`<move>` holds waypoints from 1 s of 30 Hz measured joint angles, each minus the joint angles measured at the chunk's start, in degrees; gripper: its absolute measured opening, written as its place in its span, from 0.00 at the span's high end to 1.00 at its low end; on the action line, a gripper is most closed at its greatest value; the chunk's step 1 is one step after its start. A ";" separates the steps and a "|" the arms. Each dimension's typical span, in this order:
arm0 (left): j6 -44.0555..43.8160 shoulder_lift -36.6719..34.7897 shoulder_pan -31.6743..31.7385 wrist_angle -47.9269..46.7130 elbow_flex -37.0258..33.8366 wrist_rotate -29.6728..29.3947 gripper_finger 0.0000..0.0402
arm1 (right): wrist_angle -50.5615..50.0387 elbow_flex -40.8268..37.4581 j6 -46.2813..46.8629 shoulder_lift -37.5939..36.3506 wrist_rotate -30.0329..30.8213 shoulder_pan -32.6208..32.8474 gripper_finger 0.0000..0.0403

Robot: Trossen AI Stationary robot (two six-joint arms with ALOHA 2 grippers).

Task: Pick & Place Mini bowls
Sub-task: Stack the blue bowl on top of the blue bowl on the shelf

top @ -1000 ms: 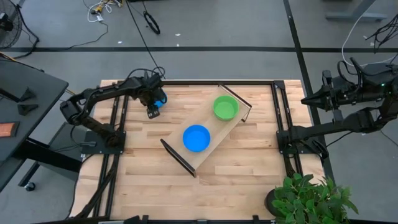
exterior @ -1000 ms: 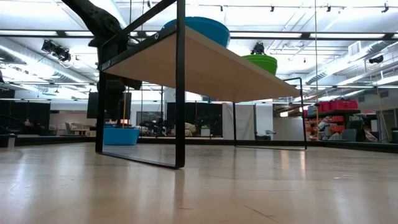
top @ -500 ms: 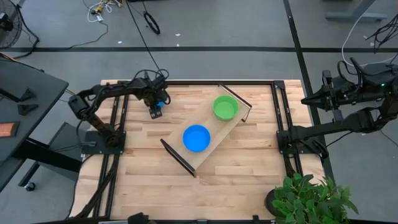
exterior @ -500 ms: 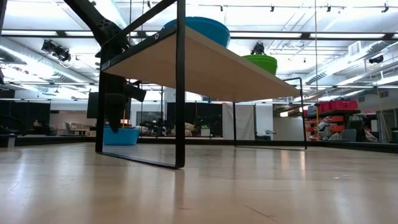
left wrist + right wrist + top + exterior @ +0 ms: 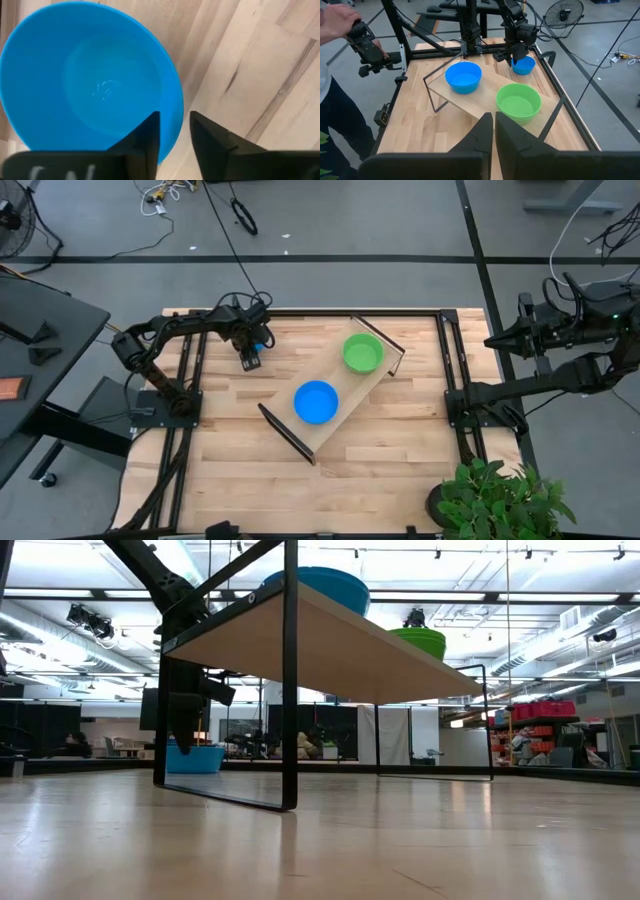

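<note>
While the wooden table (image 5: 380, 450) is carrying everything, the long pale wooden tray (image 5: 352, 394) is standing raised on thin black legs, lying slantwise across the table's middle. On the tray, a blue bowl stack (image 5: 316, 401) is sitting toward one end and a green bowl stack (image 5: 362, 353) toward the other, well apart from each other; how many bowls are nesting in each stack cannot be told. Off the tray, beside its blue-bowl end, toward the left arm's side of the table, a single blue bowl (image 5: 90, 80) is resting on the table. The left gripper (image 5: 174, 131) is sitting down over this bowl with its rim passing between the two fingers, one finger (image 5: 145, 137) inside the bowl and the other outside, the gap narrow around the rim; whether the pads are pressing the plastic cannot be told. The right gripper (image 5: 494, 131) is waiting beyond the table's edge, well away from the tray, fingers closed together and holding nothing.
</note>
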 joint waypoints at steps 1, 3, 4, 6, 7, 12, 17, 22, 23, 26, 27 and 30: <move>-0.10 0.00 0.00 0.03 0.01 -0.10 0.74 | 0.02 0.00 0.00 0.00 0.00 0.00 0.94; -0.24 0.00 0.00 0.01 0.00 -0.19 0.79 | 0.01 0.00 0.01 0.00 0.00 -0.01 0.94; -0.26 0.00 0.00 0.01 0.00 -0.23 0.81 | 0.02 0.00 0.00 0.00 0.00 0.00 0.94; -0.26 0.00 0.00 0.01 0.00 -0.28 0.85 | 0.02 0.00 0.00 0.01 0.00 -0.01 0.94; -0.24 0.00 0.00 0.01 0.01 -0.19 0.88 | 0.01 0.01 0.00 0.00 0.00 0.00 0.94; -0.26 -0.07 0.00 0.01 0.02 -0.32 0.98 | 0.01 0.00 0.00 0.01 0.00 -0.01 0.94; -0.17 -0.09 0.00 -0.13 0.02 -0.28 0.97 | 0.00 0.02 0.00 0.00 0.00 0.00 0.94; 0.31 -0.09 0.00 -0.58 0.02 0.40 0.98 | 0.01 0.01 0.00 0.01 0.00 0.00 0.94; 0.27 -0.09 0.00 -0.60 0.04 0.48 0.98 | 0.01 0.01 0.00 0.00 0.00 -0.01 0.94; 0.19 -0.11 -0.04 -0.99 0.07 0.52 0.99 | 0.02 0.00 0.00 0.00 0.00 -0.01 0.94; 0.18 -0.24 -0.09 -1.17 0.07 0.40 0.99 | 0.02 0.00 0.00 0.01 0.00 -0.01 0.94; 0.29 -1.15 -0.09 -1.97 0.07 0.44 0.99 | 0.02 0.00 0.00 0.00 0.00 -0.01 0.94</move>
